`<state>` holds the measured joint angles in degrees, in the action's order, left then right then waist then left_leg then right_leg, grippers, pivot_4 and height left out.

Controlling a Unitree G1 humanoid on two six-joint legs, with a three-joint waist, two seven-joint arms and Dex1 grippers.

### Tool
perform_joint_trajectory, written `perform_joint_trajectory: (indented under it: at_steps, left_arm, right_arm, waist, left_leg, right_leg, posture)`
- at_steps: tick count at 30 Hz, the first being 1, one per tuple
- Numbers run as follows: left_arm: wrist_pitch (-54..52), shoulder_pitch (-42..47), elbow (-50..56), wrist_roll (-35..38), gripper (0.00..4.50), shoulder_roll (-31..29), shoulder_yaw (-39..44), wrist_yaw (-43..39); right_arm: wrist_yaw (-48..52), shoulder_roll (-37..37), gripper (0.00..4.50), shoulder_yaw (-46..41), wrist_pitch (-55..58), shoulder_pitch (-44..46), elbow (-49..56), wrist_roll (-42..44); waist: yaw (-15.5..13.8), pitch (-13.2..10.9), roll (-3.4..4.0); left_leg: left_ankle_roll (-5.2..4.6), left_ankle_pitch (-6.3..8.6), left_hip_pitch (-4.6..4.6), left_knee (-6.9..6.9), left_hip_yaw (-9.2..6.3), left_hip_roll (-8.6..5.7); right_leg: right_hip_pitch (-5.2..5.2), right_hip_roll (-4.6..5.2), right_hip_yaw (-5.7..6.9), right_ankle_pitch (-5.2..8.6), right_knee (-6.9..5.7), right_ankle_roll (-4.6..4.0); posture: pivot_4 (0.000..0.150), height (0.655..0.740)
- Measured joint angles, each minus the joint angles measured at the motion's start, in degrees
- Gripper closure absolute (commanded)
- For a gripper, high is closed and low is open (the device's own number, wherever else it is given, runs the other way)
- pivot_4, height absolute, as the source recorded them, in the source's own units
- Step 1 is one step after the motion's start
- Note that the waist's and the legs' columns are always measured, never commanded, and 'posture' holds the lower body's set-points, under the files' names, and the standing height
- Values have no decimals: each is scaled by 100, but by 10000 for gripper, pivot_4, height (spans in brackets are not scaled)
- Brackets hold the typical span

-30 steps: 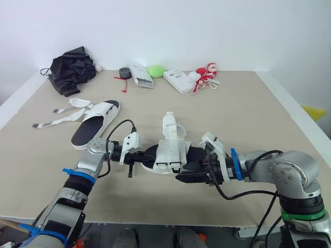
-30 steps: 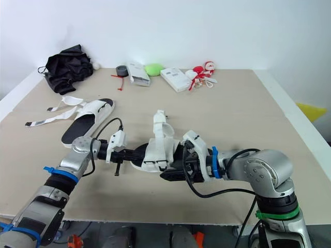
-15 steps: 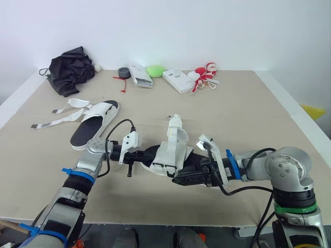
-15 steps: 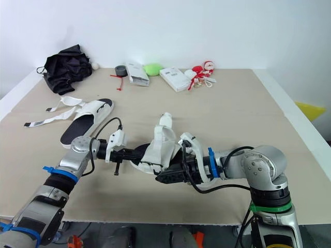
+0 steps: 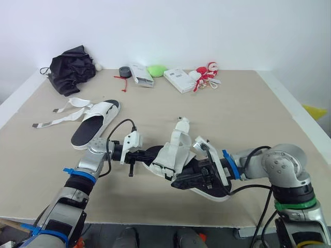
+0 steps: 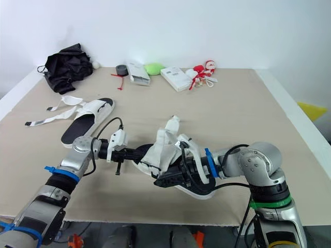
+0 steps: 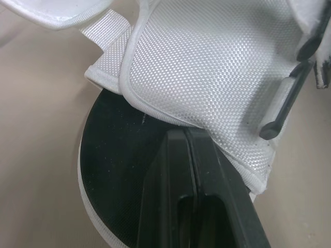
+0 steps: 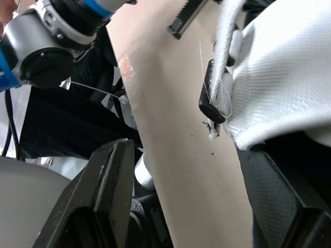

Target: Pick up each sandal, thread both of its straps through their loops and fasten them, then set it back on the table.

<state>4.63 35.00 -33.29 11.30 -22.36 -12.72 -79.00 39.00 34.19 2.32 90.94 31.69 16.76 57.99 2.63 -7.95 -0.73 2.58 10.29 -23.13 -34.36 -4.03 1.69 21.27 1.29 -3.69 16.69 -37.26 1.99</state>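
Observation:
A white sandal (image 5: 178, 155) with a black insole is held off the table near the front edge, tilted, one strap (image 5: 181, 126) sticking up. My left gripper (image 5: 148, 154) is shut on its sole rim; the left wrist view has the closed fingers (image 7: 178, 175) lying on the insole under the white mesh upper (image 7: 207, 67). From the right, my right gripper (image 5: 180, 182) reaches in over the sandal. It is open, the upper and a black buckle (image 8: 212, 106) between its fingers (image 8: 106, 199). A second sandal (image 5: 95, 123) lies flat at the left, its straps (image 5: 57, 118) loose.
Along the table's far edge lie a black bundle (image 5: 72, 70), a tape roll (image 5: 124, 71), two white boxes (image 5: 140, 75) (image 5: 179, 81), a green object (image 5: 156, 71) and a red-and-white toy (image 5: 207, 74). The table's front edge (image 5: 155, 219) is close under both arms.
The right gripper has slid slightly left and nearer the front, over the sandal. The sandal has tipped over to the right, its upright strap now leaning that way. The left gripper has stayed put.

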Motion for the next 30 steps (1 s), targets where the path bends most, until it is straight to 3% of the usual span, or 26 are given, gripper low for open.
perform_joint_trajectory:
  at_steps: [4,12,20,30]
  left_arm:
    - [-4,32,-38,-1,45000,-1,26,147]
    - [-3,8,90,3,45000,54,26,-11]
    - [-5,-48,212,19,45000,90,23,-37]
    - [-5,-50,219,19,45000,108,23,-32]
  right_arm:
    - [345,421,11273,318,-526,523,-687,-513]
    - [802,651,11273,493,-1007,810,-1038,-1000]
    - [1670,1044,11273,100,-957,469,-437,-295]
    - [1685,1128,11273,90,-1040,342,-367,-271]
  waist:
    - [2,-35,-4]
    - [-9,-32,-5]
    - [-69,-33,-4]
    - [-79,-41,-18]
  left_leg:
    - [15,9,-7,0,0,2]
    - [-4,-2,-11,0,60,-18]
    - [-7,19,-25,3,49,-15]
    - [-4,21,-23,2,49,-16]
  right_leg:
    - [18,32,4,0,13,0]
    - [13,63,8,-21,15,35]
    - [7,40,6,-24,16,65]
    - [12,44,7,-10,26,41]
  posture:
    - [1500,7380]
    - [1500,7380]
    - [1500,7380]
    - [1500,7380]
